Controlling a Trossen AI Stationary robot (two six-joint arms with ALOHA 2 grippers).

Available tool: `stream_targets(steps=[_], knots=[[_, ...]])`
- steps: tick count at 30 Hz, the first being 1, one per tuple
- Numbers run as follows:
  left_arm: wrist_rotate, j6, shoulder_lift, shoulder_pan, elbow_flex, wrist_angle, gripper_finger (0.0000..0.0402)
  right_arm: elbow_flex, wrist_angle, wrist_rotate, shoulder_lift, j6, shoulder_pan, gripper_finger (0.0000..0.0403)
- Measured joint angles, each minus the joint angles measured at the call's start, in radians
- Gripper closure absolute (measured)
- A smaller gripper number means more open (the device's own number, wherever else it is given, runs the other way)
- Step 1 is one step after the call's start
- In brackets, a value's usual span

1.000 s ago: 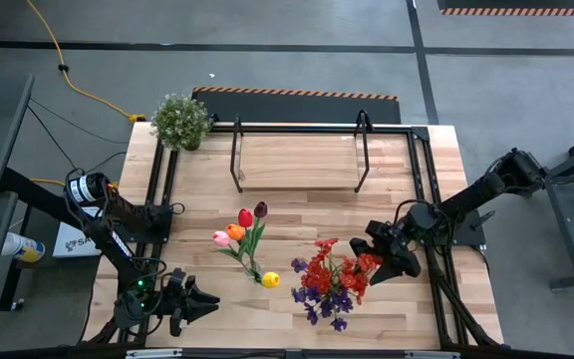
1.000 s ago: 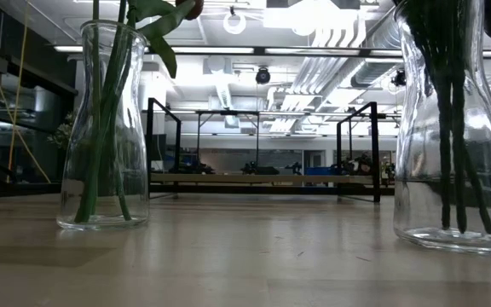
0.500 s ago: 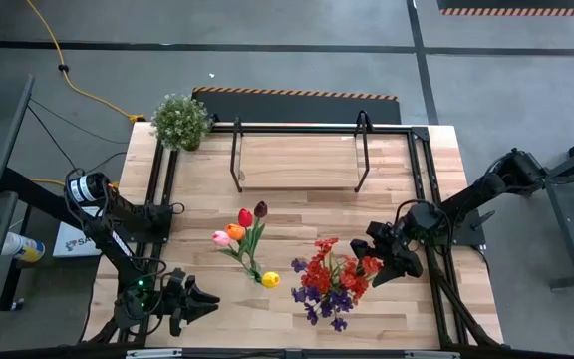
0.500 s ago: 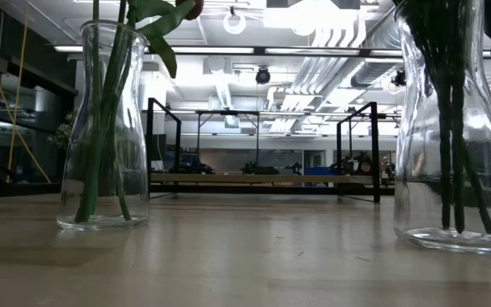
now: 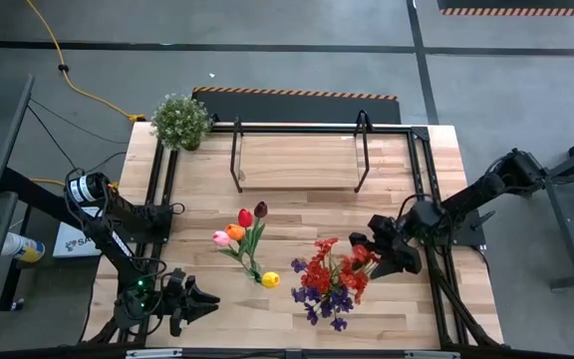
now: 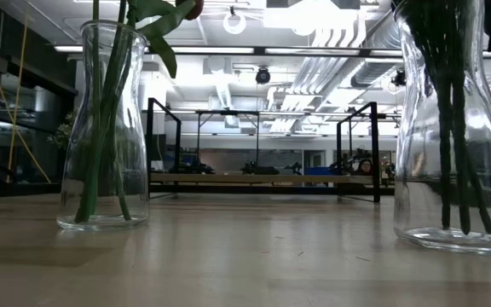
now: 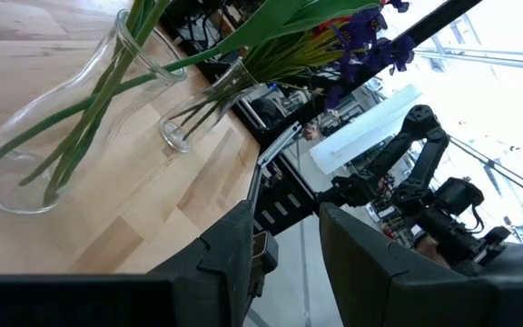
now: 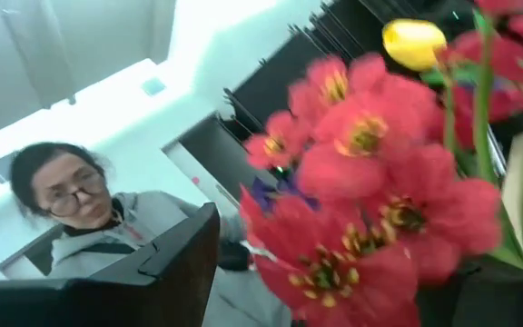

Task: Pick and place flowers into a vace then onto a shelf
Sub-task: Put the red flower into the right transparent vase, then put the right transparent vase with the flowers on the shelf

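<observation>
High view: the right gripper [image 5: 367, 249] sits against the red and purple sprays [image 5: 332, 281], its fingers spread, not visibly grasping anything; the tulips [image 5: 243, 235] stand mid-counter, the shelf [image 5: 297, 160] behind them bare. The left gripper [image 5: 207, 302] waits at the counter's near left corner. Low view: two glass vases [image 6: 105, 128] hold green stems. Left wrist view: its fingers [image 7: 234, 250] stand apart, empty. Right wrist view: red blossoms [image 8: 370, 182] fill the frame; a person [image 8: 89, 227] sits beyond.
</observation>
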Motion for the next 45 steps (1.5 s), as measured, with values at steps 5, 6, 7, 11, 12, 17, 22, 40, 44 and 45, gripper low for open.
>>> stream_targets(steps=[5, 6, 7, 11, 12, 17, 22, 40, 44, 45], knots=[[0.000, 0.000, 0.000, 0.000, 0.000, 0.000, 0.0238, 0.000, 0.068, 0.000, 0.000, 0.000, -0.018, 0.0148], [0.000, 0.000, 0.000, 0.000, 0.000, 0.000, 0.0238, 0.000, 0.073, 0.000, 0.000, 0.000, -0.021, 0.0148], [0.000, 0.000, 0.000, 0.000, 0.000, 0.000, 0.0238, 0.000, 0.076, 0.000, 0.000, 0.000, -0.024, 0.0148], [0.000, 0.000, 0.000, 0.000, 0.000, 0.000, 0.0238, 0.000, 0.105, 0.002, 0.000, 0.000, -0.033, 0.0148], [0.000, 0.000, 0.000, 0.000, 0.000, 0.000, 0.0238, 0.000, 0.118, 0.002, 0.000, 0.000, -0.036, 0.0148], [0.000, 0.000, 0.000, 0.000, 0.000, 0.000, 0.0238, 0.000, 0.231, 0.005, 0.000, 0.000, -0.052, 0.0148], [0.000, 0.000, 0.000, 0.000, 0.000, 0.000, 0.0238, 0.000, 0.343, 0.012, 0.000, -0.005, -0.074, 0.0148], [0.000, 0.000, 0.000, 0.000, 0.000, 0.000, 0.0238, 0.000, 0.184, -0.011, -0.345, -0.304, -0.137, 0.0154], [0.000, 0.000, 0.000, 0.000, 0.000, 0.000, 0.0238, 0.000, -0.053, -0.012, -0.456, -0.391, -0.137, 0.0159], [0.000, 0.000, 0.000, 0.000, 0.000, 0.000, 0.0238, 0.000, -0.120, -0.010, -0.485, -0.410, -0.137, 0.0161]])
